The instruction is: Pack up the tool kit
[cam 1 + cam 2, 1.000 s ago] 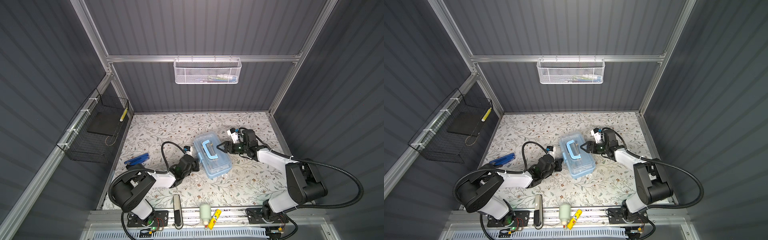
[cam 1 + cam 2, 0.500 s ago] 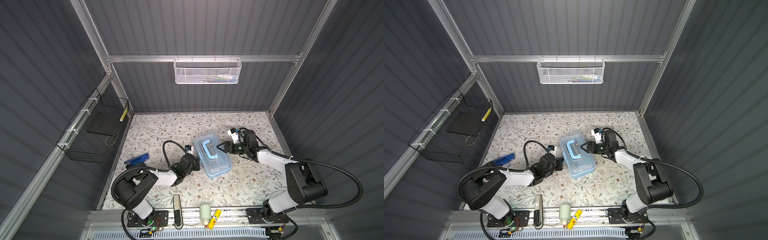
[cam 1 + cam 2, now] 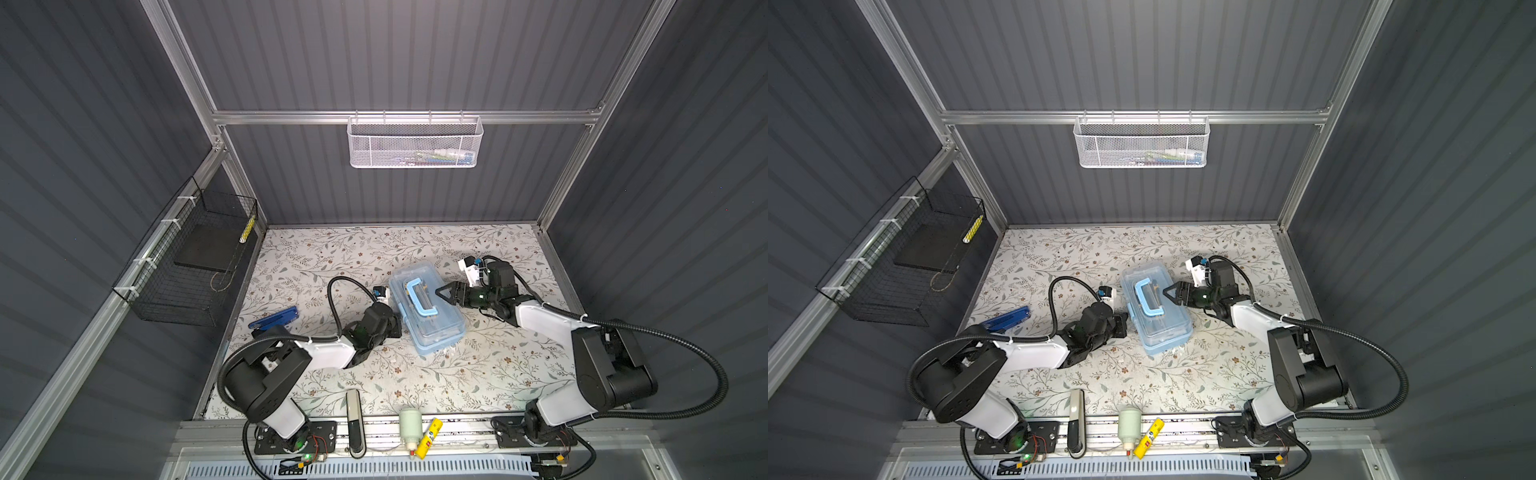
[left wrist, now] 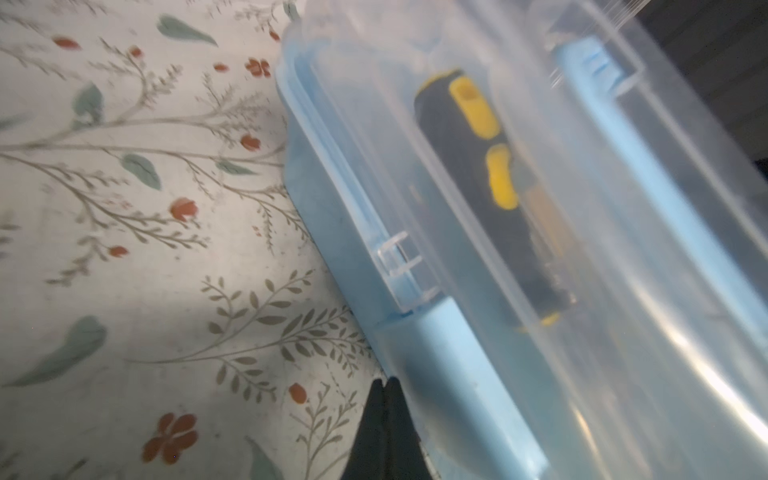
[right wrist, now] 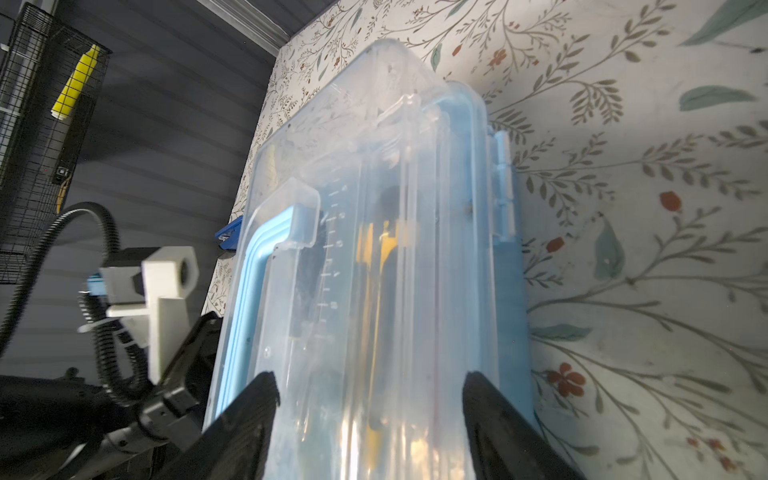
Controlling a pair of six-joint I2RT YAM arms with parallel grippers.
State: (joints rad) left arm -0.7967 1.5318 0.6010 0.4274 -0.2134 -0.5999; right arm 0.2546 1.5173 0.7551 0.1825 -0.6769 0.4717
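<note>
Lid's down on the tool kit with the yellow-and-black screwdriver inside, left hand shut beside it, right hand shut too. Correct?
Not quite: the right hand is open, its fingers spread wide at the tool kit, as the right wrist view shows. The rest holds: lid down, screwdriver inside, left hand shut beside the kit.

The left gripper's (image 4: 384, 384) tips, pressed together, sat just beside the tool kit (image 4: 449, 345) on the floral surface (image 4: 145, 249); a black-and-yellow handle (image 4: 486, 174) showed through its clear lid (image 4: 623, 208).
</note>
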